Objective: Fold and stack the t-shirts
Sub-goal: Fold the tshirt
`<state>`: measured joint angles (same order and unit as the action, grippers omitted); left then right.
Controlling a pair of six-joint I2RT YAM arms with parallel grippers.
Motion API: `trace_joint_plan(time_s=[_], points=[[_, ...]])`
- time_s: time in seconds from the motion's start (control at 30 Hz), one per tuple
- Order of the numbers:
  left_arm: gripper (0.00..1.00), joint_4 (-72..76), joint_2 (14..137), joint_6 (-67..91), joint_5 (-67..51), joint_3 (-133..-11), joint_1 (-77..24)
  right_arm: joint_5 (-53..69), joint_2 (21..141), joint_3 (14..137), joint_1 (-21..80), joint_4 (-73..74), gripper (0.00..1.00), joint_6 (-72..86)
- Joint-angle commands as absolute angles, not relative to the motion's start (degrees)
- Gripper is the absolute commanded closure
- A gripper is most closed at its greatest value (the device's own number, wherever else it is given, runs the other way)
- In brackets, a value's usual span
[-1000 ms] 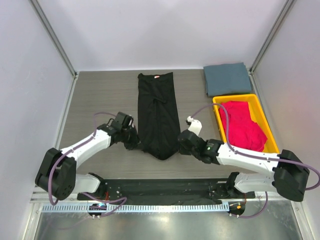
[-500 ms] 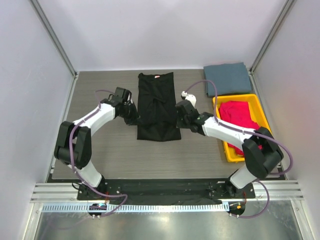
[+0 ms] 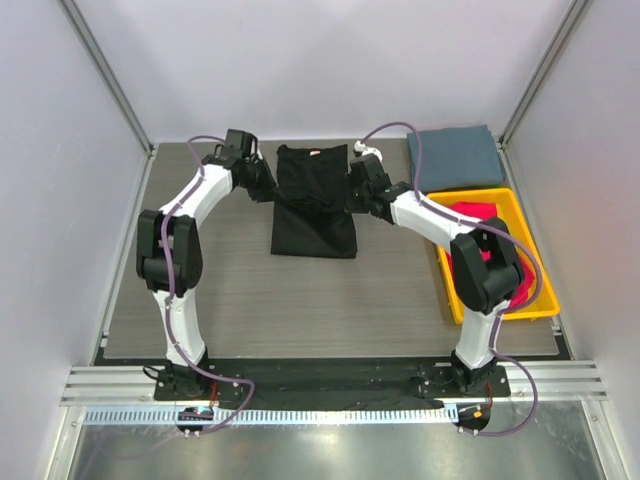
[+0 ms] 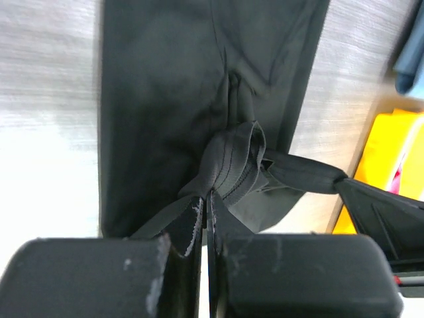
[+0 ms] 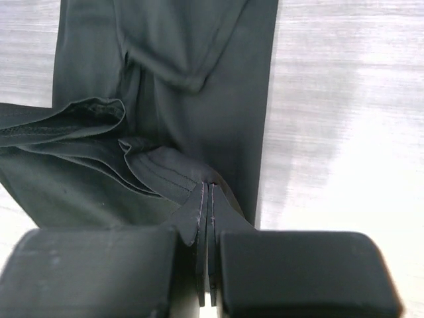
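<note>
The black t-shirt (image 3: 313, 205) lies at the table's middle back, its lower half folded up over the upper half; the red-white neck label (image 3: 316, 153) shows at the far end. My left gripper (image 3: 268, 190) is shut on the shirt's left hem edge (image 4: 228, 162). My right gripper (image 3: 352, 196) is shut on the right hem edge (image 5: 165, 173). Both hold the hem above the shirt's upper part. The grey-blue t-shirt (image 3: 455, 156) lies folded at the back right. A magenta-red t-shirt (image 3: 505, 270) lies in the yellow tray (image 3: 484, 197).
The yellow tray stands along the right side, also showing in the left wrist view (image 4: 387, 165). The grey-blue shirt sits just behind it. Both arms reach far across the wooden tabletop (image 3: 300, 300). Metal frame posts (image 3: 105, 75) stand at the back corners.
Both grippers carried the black shirt's lower hem away from me toward the collar, folding the long strip in half. The arms are now stretched far out.
</note>
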<state>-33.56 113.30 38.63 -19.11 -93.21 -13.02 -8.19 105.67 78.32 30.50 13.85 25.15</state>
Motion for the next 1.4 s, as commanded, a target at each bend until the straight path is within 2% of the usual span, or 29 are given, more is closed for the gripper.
trace_joint_plan(time_s=[0.0, 0.27, 0.67, 0.8, 0.93, 1.0, 1.13, 1.37], points=[[1.00, -36.64, 116.36, 36.56, -20.13, -99.30, -11.78, -4.84, 108.27, 85.32, 28.92, 14.76, 0.99, 22.50], [1.00, -35.34, 124.70, 35.60, -23.64, -108.18, -10.11, -0.71, 116.27, 95.53, 25.93, 17.58, 0.99, 20.92], [0.99, -36.30, 133.68, 34.63, -21.09, -118.65, -9.14, 3.25, 125.33, 104.32, 22.94, 17.93, 0.99, 19.07], [0.86, -37.35, 136.66, 33.58, -20.48, -121.99, -9.14, 3.95, 127.44, 106.16, 21.89, 17.84, 0.98, 18.90], [0.79, -41.04, 138.51, 30.33, -15.65, -127.25, -8.88, 5.79, 131.21, 110.99, 20.31, 18.45, 0.85, 18.63], [0.77, -42.45, 138.08, 28.74, -12.84, -128.40, -8.62, 7.03, 132.27, 115.21, 19.69, 20.82, 0.82, 18.63], [0.76, -42.81, 135.18, 27.33, -10.90, -127.45, -8.35, 8.08, 131.31, 115.93, 19.51, 23.55, 0.79, 17.49], [0.75, -37.10, 129.02, 28.57, -13.62, -117.25, -9.93, 10.63, 127.26, 109.95, 21.09, 23.73, 0.81, 17.75]])
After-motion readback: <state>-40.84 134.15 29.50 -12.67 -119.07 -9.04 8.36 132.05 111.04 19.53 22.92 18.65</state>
